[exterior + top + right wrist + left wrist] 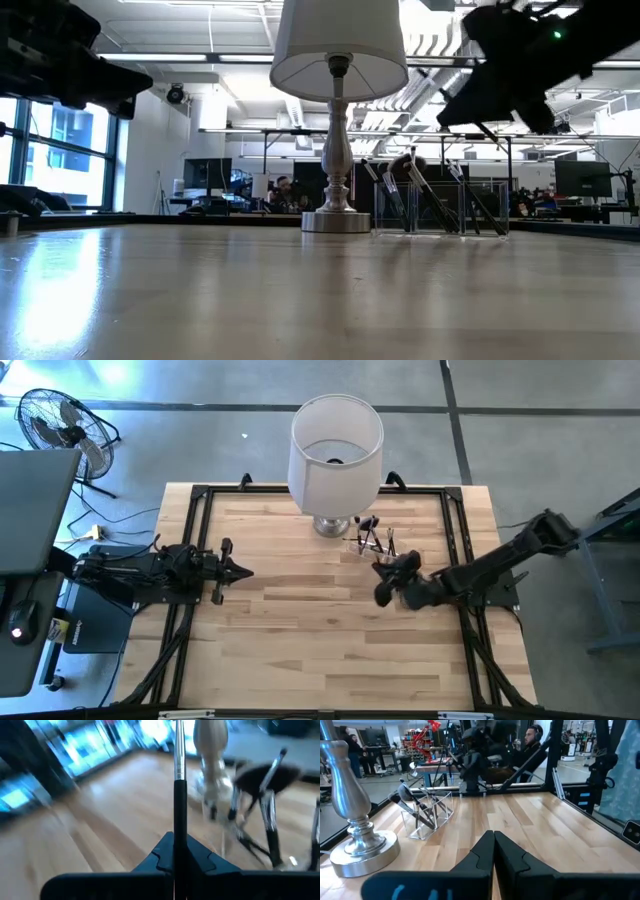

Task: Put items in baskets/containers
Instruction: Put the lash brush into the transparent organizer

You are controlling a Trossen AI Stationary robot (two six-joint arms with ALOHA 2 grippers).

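Note:
A clear plastic holder (375, 542) (427, 812) stands on the table beside the lamp's base, with several thin brushes leaning in it. A larger brush with a fluffy black head (402, 795) (265, 777) is among them. My right gripper (385, 582) (179, 840) hovers just near of the holder, shut on a thin dark-handled brush (179, 805). My left gripper (240, 572) (494, 850) is shut with nothing in it, level above the table's left part. My right gripper pinches the thin brush's dark handle (179, 827) between its two fingers. The brush lies along the fingers and sticks out forward past their tips, its silver part (178, 755) farthest out. It is lifted clear of the table, pointing toward the lamp.
A lamp with a big white shade (336, 445) and a silver base (360, 845) stands at the far middle, right next to the holder. A black frame (200, 500) borders the wooden table top. People sit at desks beyond the far edge.

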